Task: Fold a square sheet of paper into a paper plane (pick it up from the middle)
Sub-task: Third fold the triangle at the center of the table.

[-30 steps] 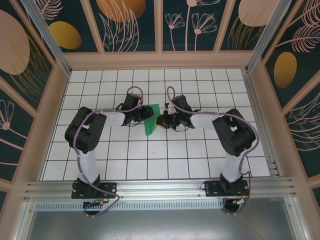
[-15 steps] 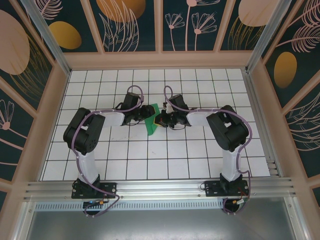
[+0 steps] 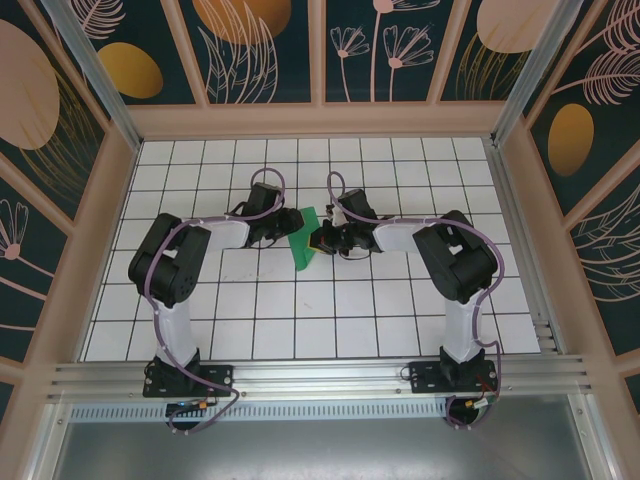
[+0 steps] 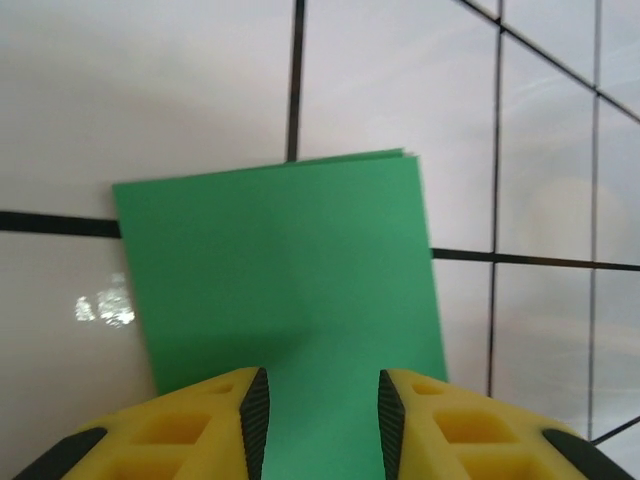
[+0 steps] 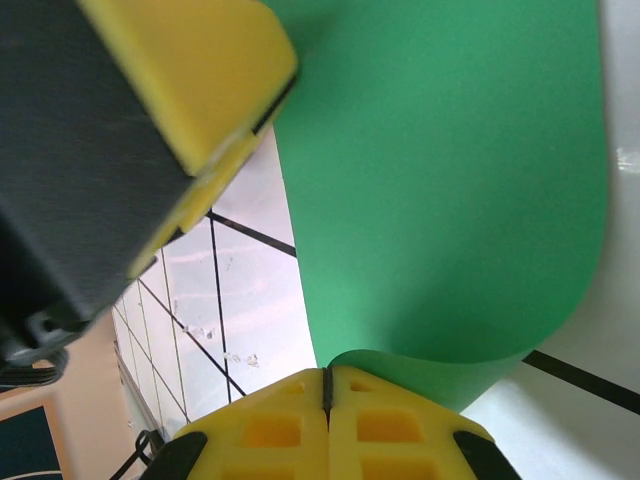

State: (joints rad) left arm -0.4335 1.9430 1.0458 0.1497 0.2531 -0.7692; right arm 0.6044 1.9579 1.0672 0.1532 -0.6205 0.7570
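Folded green sheet of paper (image 3: 302,243) on the grid table (image 3: 300,320), left gripper (image 4: 320,405) low over one edge, jaws apart, right gripper (image 5: 327,385) pinched tight on the opposite edge (paper curling up there).

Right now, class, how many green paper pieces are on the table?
1. The green paper lies between the left gripper and right gripper, which pinches its edge; folded layers might hide another.
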